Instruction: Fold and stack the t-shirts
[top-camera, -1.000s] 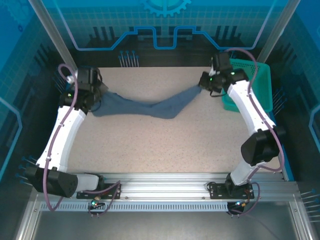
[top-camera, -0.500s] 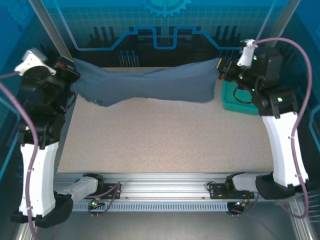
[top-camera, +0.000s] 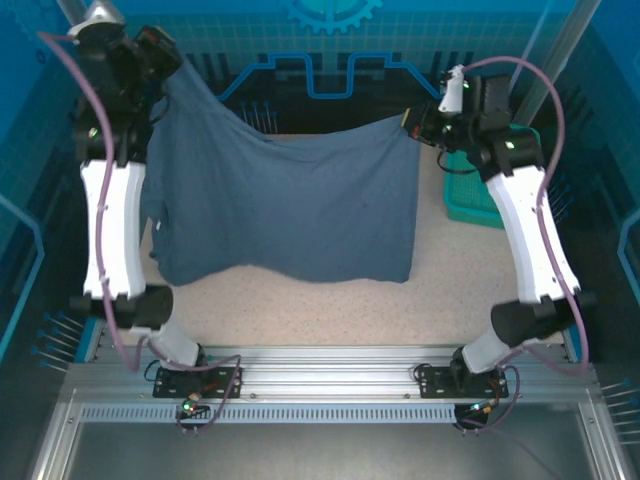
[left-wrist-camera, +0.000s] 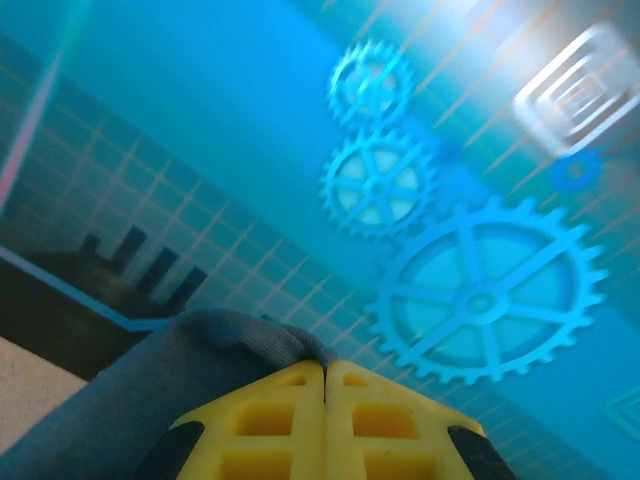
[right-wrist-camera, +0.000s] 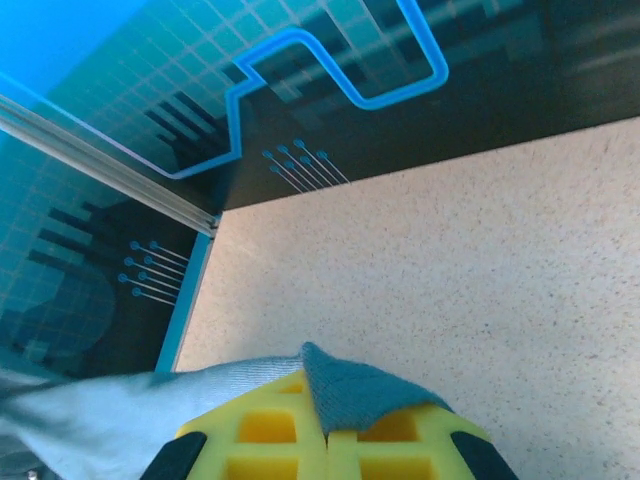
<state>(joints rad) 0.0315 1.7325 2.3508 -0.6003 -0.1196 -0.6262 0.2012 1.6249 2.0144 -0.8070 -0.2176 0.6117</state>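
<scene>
T-shirt (top-camera: 290, 210), dark slate-blue, hangs as a wide sheet between the two end effectors. Its top edge sags between them and its hem drops low over the desk (top-camera: 470, 280); I cannot tell whether the hem touches.

The left end effector (left-wrist-camera: 325, 375) has its yellow fingers (left-wrist-camera: 265, 425) pressed together, with a fold of the shirt's corner pinched at the tips. From there the cloth falls away toward the lower left of its wrist view.

The right end effector (right-wrist-camera: 325, 425) is closed just as tight. A corner of the shirt pokes up between its fingers, and the rest trails off to the lower left of that view. Bare speckled desk lies beneath it.

Below the right end effector, on its outer side, a teal mesh basket (top-camera: 483, 195) sits at the desk's right edge, apart from the hanging cloth. The left arm (top-camera: 105, 230) stands upright below its end effector, with the shirt's edge just beside it.

Beyond both end effectors stands the blue back wall (left-wrist-camera: 480, 300), printed with gears.
</scene>
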